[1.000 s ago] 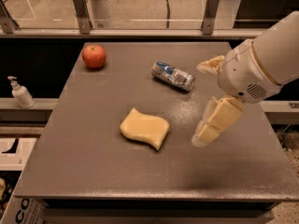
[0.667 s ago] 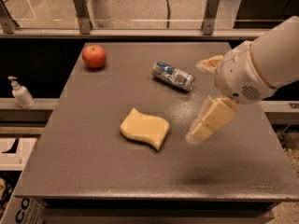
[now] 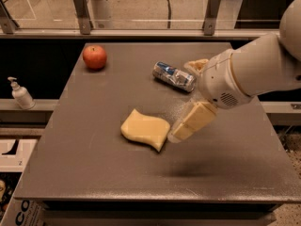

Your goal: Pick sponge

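Observed sponge (image 3: 145, 128) lying flat on the table (image 3: 70, 164), ungrasped. Observed gripper (image 3: 184, 100) just beside it, spread wide, holding nothing, lower finger pad (image 3: 193, 121) still well above the table. Risks: may shove the soft foam aside rather than straddle it; may knock the can (image 3: 174, 76) beside the upper finger (image 3: 197, 64)

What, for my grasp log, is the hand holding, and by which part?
Nothing: the open hand hovers beside the sponge, between it and the can.
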Motion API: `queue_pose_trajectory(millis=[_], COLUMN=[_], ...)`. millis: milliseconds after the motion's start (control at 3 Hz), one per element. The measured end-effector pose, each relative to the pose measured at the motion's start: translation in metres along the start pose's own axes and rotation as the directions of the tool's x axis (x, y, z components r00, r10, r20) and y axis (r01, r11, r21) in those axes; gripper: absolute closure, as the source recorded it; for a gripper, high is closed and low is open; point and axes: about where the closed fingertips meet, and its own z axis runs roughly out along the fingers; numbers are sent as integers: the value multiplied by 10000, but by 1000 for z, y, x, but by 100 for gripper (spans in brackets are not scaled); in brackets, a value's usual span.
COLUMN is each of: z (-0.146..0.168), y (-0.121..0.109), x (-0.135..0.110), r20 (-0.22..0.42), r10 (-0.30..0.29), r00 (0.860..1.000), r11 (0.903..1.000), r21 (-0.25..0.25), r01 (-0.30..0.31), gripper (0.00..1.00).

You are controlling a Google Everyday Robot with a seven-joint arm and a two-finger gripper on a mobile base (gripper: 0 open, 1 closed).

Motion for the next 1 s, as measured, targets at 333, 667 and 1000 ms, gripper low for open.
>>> queue_pose_trajectory(millis=[333, 667, 1000], z=[16, 31, 45], y=[3, 12, 23], x=[-4, -4, -2], r20=[173, 274, 333], r10=[48, 134, 218], r00=[9998, 9995, 9992], r11=[9999, 9995, 9979], r21=[-90, -305, -613], r01=[-47, -126, -197], gripper=[0, 0, 0])
